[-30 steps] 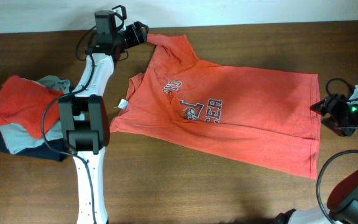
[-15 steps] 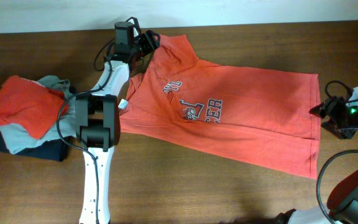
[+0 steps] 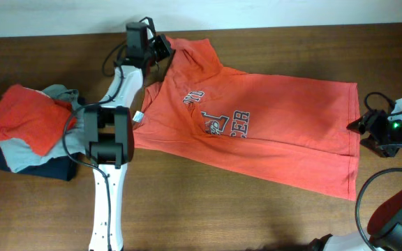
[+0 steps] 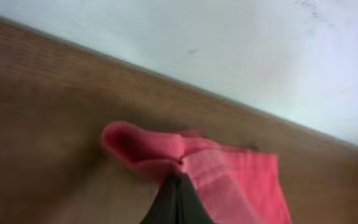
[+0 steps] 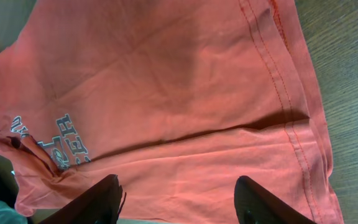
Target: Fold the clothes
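A dark wooden table (image 3: 208,209) runs up to a white wall (image 3: 271,12) at the far side; the orange-red T-shirt (image 3: 285,118) lies spread flat across it, stretching from the left gripper (image 4: 178,186) at its far sleeve (image 3: 190,52) to the right gripper (image 5: 179,186) at its hem (image 3: 352,150). The left gripper is clenched, its fingers meeting in a point on a rumpled lip of the sleeve; the left wrist view is blurred, so it seems to have nipped the cloth rather than plainly has. The right gripper stands released, jaws wide apart with the hem's stitched edge below and ahead of them, holding nothing. The shirt is light, limp and thin; it will sag and trail from any single point, and a pinch on one layer may slip; the sounder holds are the doubled seams, namely the sleeve cuff at the left tool's tips and the hemmed corner nearest the right tool, lifted together so the cloth stays taut. It would drag rather than slide on the wood, I judge, so a fold wants lift, not a push. Left of the left arm (image 3: 110,132), well off from its gripper, sits a pile of smaller clothes (image 3: 19,122), orange-red over grey-blue over navy. That arm covers part of the collar beside the neck tag (image 3: 137,117); the chest lettering (image 3: 218,118) is creased and only partly readable; the near sleeve I cannot find; the right arm is cut off by the frame edge.
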Controlling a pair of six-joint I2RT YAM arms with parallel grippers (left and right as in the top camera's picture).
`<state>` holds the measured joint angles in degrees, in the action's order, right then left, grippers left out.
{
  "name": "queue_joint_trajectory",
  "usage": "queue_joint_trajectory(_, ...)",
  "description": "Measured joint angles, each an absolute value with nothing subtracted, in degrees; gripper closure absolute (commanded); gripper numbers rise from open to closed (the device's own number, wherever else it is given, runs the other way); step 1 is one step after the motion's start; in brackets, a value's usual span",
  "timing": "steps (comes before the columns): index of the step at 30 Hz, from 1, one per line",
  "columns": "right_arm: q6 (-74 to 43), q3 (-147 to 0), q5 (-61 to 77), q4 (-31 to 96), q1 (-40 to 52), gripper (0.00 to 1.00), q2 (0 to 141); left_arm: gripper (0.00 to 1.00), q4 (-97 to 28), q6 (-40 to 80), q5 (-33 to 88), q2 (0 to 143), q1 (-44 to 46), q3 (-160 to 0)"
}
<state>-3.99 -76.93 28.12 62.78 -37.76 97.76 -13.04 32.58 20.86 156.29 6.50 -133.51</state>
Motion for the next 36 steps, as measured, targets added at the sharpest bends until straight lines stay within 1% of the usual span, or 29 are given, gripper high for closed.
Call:
queue_joint_trajectory(2, -4.01, -76.93, 28.1, 62.24, -37.76, 0.37, 97.76, 1.0, -19.64, 30.35, 22.46, 156.35, 5.65, -138.69)
queue_joint_trajectory(3, -4.01, -76.93, 28.1, 61.58, -37.76, 0.37, 97.76, 1.0, -26.0, 28.47, 23.42, 156.44, 5.06, -143.31)
queue_joint_trajectory(4, -4.01, -76.93, 28.1, 61.25, -37.76, 0.37, 97.76, 1.0, -28.25, 27.07, 23.75, 156.44, 4.8, -145.8)
queue_joint_trajectory(7, -3.97, -76.93, 28.1, 59.4, -37.76, 0.37, 97.76, 1.0, -40.56, 22.22, 24.45, 156.44, 4.08, -154.89)
queue_joint_trajectory(9, -3.92, -76.93, 28.08, 58.89, -37.76, 0.37, 97.76, 1.0, -44.14, 20.01, 24.8, 156.44, 4.1, -158.5)
queue_joint_trajectory(11, -3.95, -76.95, 28.03, 55.64, -37.76, 0.37, 97.76, 1.0, -49.41, 18.61, 25.08, 156.44, 4.27, -161.29)
queue_joint_trajectory(13, -4.25, -76.93, 27.57, 52.93, -37.76, 0.37, 97.76, 1.0, -51.81, 17.17, 25.15, 156.44, 4.6, -162.65)
queue_joint_trajectory(14, -4.54, -76.93, 26.85, 51.29, -37.76, 0.37, 97.78, 1.0, -52.53, 16.62, 25.17, 156.44, 4.73, -163.0)
queue_joint_trajectory(17, -5.78, -76.99, 24.67, 46.22, -37.76, 0.32, 98.74, 1.0, -53.58, 15.09, 25.43, 156.44, 5.3, -163.52)
queue_joint_trajectory(18, -6.09, -77.06, 23.9, 41.6, -37.76, 0.31, 101.08, 1.0, -53.76, 14.66, 25.96, 156.44, 5.56, -163.52)
queue_joint_trajectory(19, -6.22, -77.08, 23.77, 41.15, -37.76, 0.31, 101.49, 1.0, -53.84, 14.26, 26.5, 156.44, 5.76, -163.52)
queue_joint_trajectory(24, -6.55, -76.95, 23.11, 28.01, -37.76, 0.31, 111.07, 1.0, -54.83, 13.19, 27.73, 156.44, 7.62, -163.52)
queue_joint_trajectory(27, -7.53, -76.97, 25.39, 17.52, -37.76, 0.32, 117.16, 1.0, -54.92, 13.02, 27.94, 156.44, 8.71, -163.52)
queue_joint_trajectory(34, -12.23, -77.21, 30.26, 4.25, -36.01, 0.33, 124.36, 1.0, -55.29, 13.02, 28.32, 156.44, 9.78, -163.52)
queue_joint_trajectory(36, -13.23, -77.47, 31.29, 0.84, -33.34, 0.45, 125.49, 1.0, -55.88, 13.02, 28.32, 156.44, 9.78, -163.63)
